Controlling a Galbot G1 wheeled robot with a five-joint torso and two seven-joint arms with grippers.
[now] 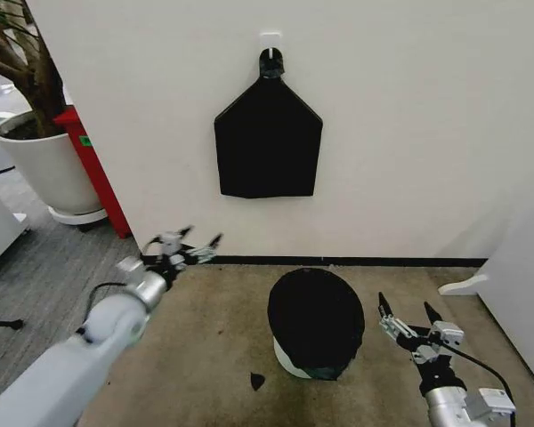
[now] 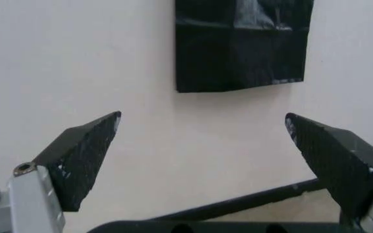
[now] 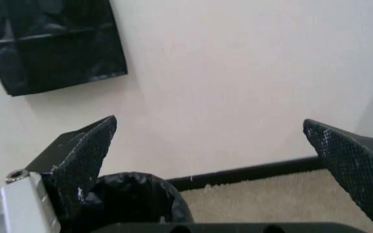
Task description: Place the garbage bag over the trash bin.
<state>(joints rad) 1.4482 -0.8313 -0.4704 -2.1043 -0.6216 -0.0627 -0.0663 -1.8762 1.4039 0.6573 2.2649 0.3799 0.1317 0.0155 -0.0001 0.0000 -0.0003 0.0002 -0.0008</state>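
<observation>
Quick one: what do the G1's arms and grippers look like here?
Both arms are light grey with silver metal wrists and a thin black cable. The left gripper and right gripper carry two black, wedge-shaped fingers tapering to points, with cross-hatched pads and silver brackets at their bases.

The trash bin [image 1: 289, 363] is almost wholly covered by the garbage bag [image 1: 316, 320]. The plant pot [image 1: 44, 165] is near the left edge.
</observation>
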